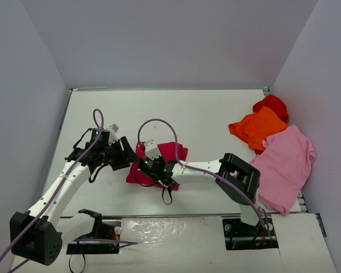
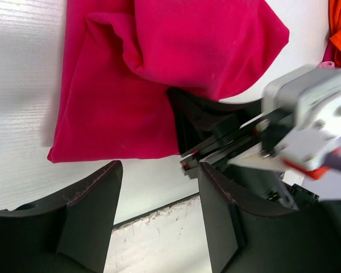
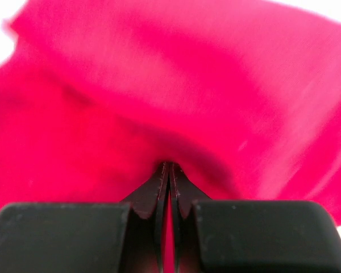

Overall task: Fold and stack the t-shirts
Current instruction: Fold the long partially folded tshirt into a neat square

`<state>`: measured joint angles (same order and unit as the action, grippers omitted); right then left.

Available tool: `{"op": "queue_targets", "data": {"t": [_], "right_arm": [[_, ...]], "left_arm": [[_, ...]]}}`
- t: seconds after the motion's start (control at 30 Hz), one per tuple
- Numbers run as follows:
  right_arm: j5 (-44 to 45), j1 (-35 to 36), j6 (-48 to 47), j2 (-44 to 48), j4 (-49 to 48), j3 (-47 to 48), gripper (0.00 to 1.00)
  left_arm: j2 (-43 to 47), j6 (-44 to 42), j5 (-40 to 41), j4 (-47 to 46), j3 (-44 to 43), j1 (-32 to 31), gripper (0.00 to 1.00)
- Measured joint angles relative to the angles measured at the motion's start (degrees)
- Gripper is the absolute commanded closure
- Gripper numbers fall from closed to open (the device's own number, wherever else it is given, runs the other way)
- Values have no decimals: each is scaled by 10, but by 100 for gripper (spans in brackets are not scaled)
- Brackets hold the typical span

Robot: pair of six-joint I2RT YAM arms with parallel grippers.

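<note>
Crimson soft cloth t-shirt [image 1: 175, 152]: we see right fingers [image 3: 150, 199] clamped on its fold; left fingers [image 2: 88, 207], parted and empty, hover just leftward.

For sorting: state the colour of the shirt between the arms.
Crimson shirt; clearest in left wrist view.

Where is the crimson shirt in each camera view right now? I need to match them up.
Top external: crimson shirt bunched at centre, slightly left.
Left wrist: fills the upper half.
Right wrist: fills almost the whole frame.
Shared landmark: the right gripper, shut on the cloth.
</note>
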<state>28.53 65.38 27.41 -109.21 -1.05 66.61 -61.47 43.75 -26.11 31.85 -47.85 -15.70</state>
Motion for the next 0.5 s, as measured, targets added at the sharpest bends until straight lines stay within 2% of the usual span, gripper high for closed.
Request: {"op": "queue_targets", "data": {"t": [0.4, 0.5], "right_arm": [[-6, -102, -75, 0, -1, 33, 100], [-7, -128, -100, -6, 6, 66, 100]], "left_arm": [[0, 0, -3, -16, 12, 0, 48], [-1, 1, -8, -29, 29, 0, 49]]}}
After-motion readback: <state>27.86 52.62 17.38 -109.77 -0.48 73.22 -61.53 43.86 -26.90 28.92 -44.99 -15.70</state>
